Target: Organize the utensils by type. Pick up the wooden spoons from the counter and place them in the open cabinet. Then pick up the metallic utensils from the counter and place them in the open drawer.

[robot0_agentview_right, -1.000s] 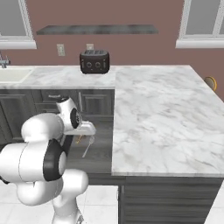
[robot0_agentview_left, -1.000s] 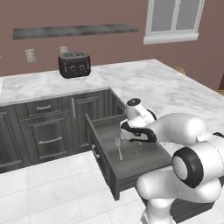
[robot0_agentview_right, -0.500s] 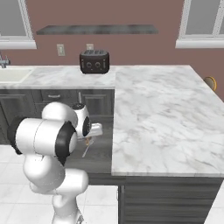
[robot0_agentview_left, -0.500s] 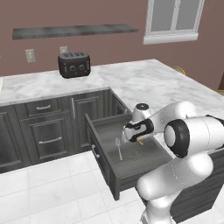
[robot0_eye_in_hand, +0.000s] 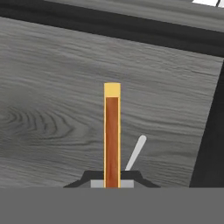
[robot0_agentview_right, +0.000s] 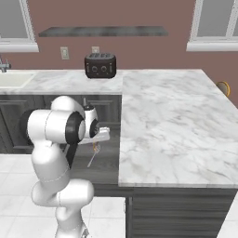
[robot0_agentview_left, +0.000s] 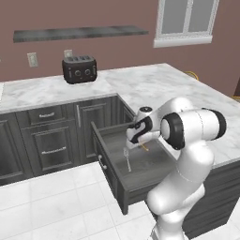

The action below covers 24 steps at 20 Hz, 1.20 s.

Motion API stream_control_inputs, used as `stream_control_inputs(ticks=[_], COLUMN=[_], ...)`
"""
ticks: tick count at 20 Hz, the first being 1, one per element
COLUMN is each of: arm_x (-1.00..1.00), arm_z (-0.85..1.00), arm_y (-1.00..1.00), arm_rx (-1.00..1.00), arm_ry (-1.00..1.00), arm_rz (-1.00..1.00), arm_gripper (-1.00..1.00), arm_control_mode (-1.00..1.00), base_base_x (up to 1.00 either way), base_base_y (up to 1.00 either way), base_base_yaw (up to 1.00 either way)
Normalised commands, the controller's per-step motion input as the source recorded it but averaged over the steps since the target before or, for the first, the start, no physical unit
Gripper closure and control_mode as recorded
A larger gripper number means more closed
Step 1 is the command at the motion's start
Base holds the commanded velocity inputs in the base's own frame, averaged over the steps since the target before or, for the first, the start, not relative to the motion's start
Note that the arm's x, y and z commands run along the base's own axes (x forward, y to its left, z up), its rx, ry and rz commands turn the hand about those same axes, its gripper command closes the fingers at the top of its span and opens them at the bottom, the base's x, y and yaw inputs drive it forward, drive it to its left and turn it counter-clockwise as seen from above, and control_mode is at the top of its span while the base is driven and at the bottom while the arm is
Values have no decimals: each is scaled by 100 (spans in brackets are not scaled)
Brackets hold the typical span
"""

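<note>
My gripper (robot0_agentview_left: 136, 140) (robot0_agentview_right: 99, 137) hangs over the open drawer (robot0_agentview_left: 110, 177) (robot0_agentview_right: 106, 163), shut on the thin handle of the yellow-gold spoon (robot0_agentview_left: 145, 146) (robot0_agentview_right: 96, 148). In the hand view the spoon's handle (robot0_eye_in_hand: 112, 131) rises straight up from between the fingertips (robot0_eye_in_hand: 97, 183), above the drawer's grey wood-grain floor (robot0_eye_in_hand: 48, 87). The small silver fork (robot0_agentview_left: 127, 159) (robot0_agentview_right: 91, 160) (robot0_eye_in_hand: 136, 153) lies flat on the drawer floor, just beside the spoon. The white marble counter (robot0_agentview_left: 154, 84) (robot0_agentview_right: 167, 116) stretches to the right of the drawer. Wooden spoons and the open cabinet are out of view.
A black toaster (robot0_agentview_left: 79, 69) (robot0_agentview_right: 100, 65) stands at the back of the counter under a grey wall shelf (robot0_agentview_left: 79, 33). A sink (robot0_agentview_right: 11, 79) lies at the far left. A yellow object (robot0_agentview_right: 223, 87) sits at the counter's far right edge. Closed dark base units (robot0_agentview_left: 47, 136) flank the drawer.
The arm's elbow has risen and swung inward, while the gripper has stayed over the drawer, still shut on the spoon. The fork has not moved.
</note>
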Motion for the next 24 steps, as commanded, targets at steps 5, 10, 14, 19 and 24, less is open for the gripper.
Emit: stream_control_inputs(ticks=[5, 10, 14, 19, 24], arm_x=[2, 19, 26, 35, 46], arm_z=[-44, -44, -44, -52, -51], arm_y=[8, 0, 0, 1, 0], arm_rx=[0, 0, 0, 0, 0], arm_ry=[2, 3, 5, 10, 11], arm_rz=[0, 0, 0, 0, 0], arm_gripper=[100, 100, 100, 100, 100], arm_control_mode=[-100, -100, -100, -100, -100], base_base_x=[0, 0, 0, 0, 0], base_base_y=[0, 0, 0, 0, 0], base_base_yaw=[0, 0, 0, 0, 0])
